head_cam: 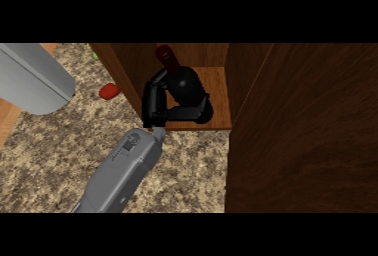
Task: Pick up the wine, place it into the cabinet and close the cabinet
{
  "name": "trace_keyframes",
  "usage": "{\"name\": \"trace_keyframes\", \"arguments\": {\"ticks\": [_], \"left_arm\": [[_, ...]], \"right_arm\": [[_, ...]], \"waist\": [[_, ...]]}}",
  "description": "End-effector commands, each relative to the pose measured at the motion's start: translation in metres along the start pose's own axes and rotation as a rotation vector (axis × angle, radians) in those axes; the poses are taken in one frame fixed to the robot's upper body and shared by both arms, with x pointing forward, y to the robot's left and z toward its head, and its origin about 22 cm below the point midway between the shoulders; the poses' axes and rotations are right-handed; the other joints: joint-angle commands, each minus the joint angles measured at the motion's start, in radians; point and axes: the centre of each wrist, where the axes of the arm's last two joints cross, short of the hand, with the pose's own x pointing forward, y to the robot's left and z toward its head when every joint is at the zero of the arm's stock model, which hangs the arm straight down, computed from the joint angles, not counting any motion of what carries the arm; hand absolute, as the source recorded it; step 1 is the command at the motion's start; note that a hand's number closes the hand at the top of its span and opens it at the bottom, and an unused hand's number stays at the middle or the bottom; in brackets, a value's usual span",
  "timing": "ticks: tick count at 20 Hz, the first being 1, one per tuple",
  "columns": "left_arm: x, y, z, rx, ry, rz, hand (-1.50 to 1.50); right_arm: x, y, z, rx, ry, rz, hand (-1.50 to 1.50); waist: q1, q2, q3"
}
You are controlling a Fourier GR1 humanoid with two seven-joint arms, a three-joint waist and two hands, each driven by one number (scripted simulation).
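Note:
The wine bottle [182, 80] is dark, with a red cap [164, 51] pointing away from me. It is inside the open wooden cabinet [215, 95], over the cabinet's floor board. My right hand [156, 102] is shut on the bottle, with the fingers along its left side and the thumb curled under its base. The grey forearm [122, 170] comes in from the lower edge. Whether the bottle rests on the board is unclear. The cabinet door [303, 130] stands open at the right. My left hand does not show.
A large grey object [33, 77] fills the upper left corner, close to the view. A small red object [109, 91] and a bit of green [94, 56] lie on the speckled counter [59, 160], left of the cabinet's side wall [122, 67].

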Motion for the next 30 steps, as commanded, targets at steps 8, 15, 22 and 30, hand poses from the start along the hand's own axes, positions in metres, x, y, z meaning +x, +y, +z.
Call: {"name": "trace_keyframes", "arguments": {"ticks": [8,15,22,30], "left_arm": [[-0.011,0.004,-0.036,0.026,0.049,-0.028,1.5],[0.005,0.001,-0.069,0.064,-0.026,-0.124,1.5],[-0.008,0.011,-0.069,0.079,-0.05,-0.137,1.5],[-0.002,0.008,-0.081,0.145,0.005,-0.067,1.5]], "right_arm": [[0.005,-0.004,0.01,0.013,-0.046,-0.053,-1.5],[0.017,0.013,0.023,0.049,-0.055,-0.05,-1.5],[0.02,0.001,0.014,0.065,-0.06,-0.034,-1.5],[0.004,-0.004,0.014,0.057,-0.056,-0.062,-1.5]], "waist": [[-0.003,0.003,0.0],[-0.016,0.004,0.0],[-0.016,0.007,0.0],[-0.034,0.013,0.001]]}}
